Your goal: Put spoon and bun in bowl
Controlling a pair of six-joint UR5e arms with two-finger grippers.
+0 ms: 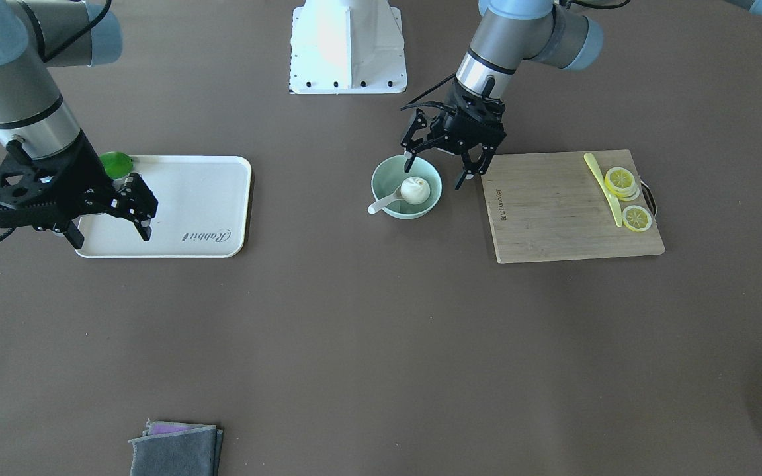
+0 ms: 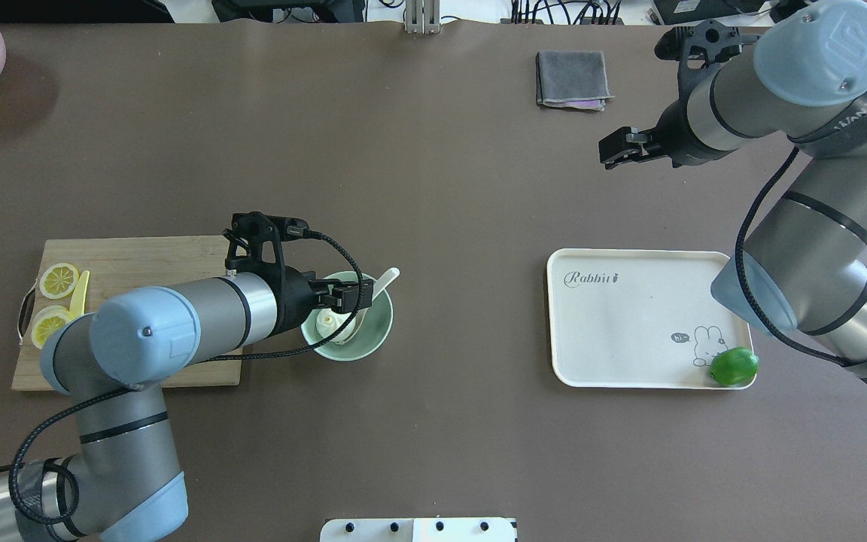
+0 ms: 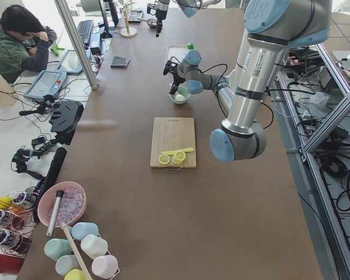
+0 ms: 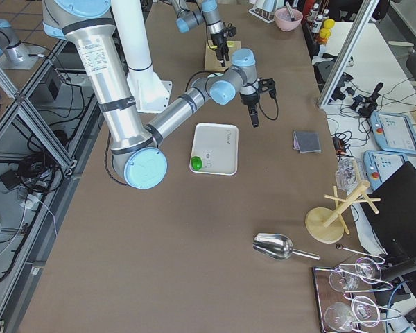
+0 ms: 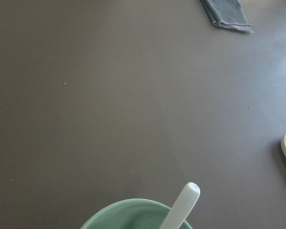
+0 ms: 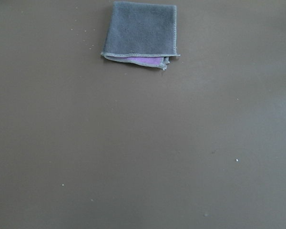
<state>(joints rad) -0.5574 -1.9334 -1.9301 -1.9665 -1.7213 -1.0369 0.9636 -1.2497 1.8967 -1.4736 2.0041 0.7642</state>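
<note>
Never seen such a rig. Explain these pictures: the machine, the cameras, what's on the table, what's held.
Two robot arms with two-finger grippers stand at a table. Two cameras look down on it, two look along it from its ends, two ride on the wrists. The bowl holds the bun and the spoon. The left gripper hangs open above it; the right gripper is open too, raised high. The tray carries a green fruit. A cutting board bears lemon slices and a knife; a folded cloth lies apart. Nothing is held.
</note>
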